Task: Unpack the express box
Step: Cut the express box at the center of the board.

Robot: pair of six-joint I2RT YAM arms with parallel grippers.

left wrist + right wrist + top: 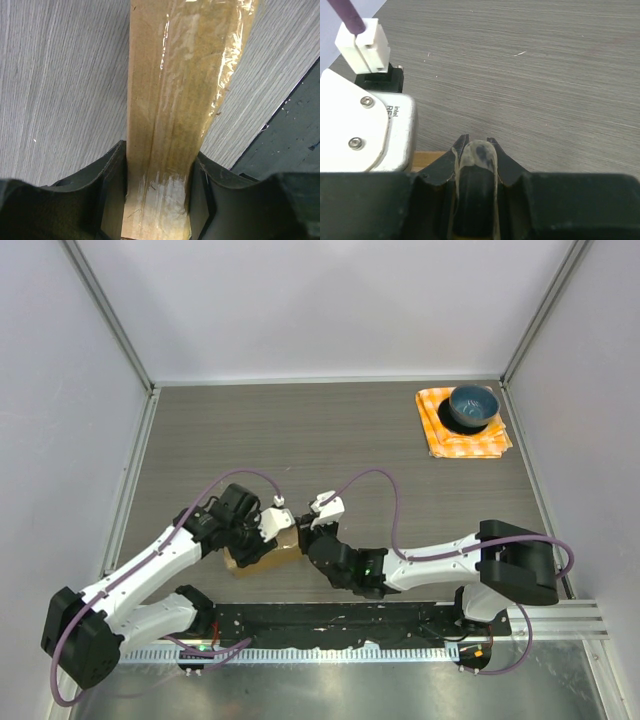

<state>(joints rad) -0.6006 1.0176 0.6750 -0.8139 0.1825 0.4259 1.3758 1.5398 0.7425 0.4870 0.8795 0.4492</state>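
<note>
Nearest the left wrist camera, the left gripper (160, 167) is clamping its two dark fingers (112, 175) on the long sides of the express box (165, 75), which is lying low on the desk (330, 440) just ahead of the arm bases, between the two wrists. The right gripper (477, 145) is closing almost fully, pinching a curl of clear tape (477, 156) between its fingertips. Risks noted: the tape is looking thin and wrinkled, so a hard pull is likely to be tearing it or slipping it out of the pinch. A pull off the box's line could be twisting the box out of the left clamp, and over-squeezing could be crushing the cardboard. The white camera housing (362, 127) of the left wrist is sitting just beside the right gripper, so the wrists or a purple cable could be snagging. Count: one express box, one loose tape strip as far as I can tell, two grippers, one blue bowl (472, 406) and one orange checked cloth (462, 435), both well apart at the far right corner.
</note>
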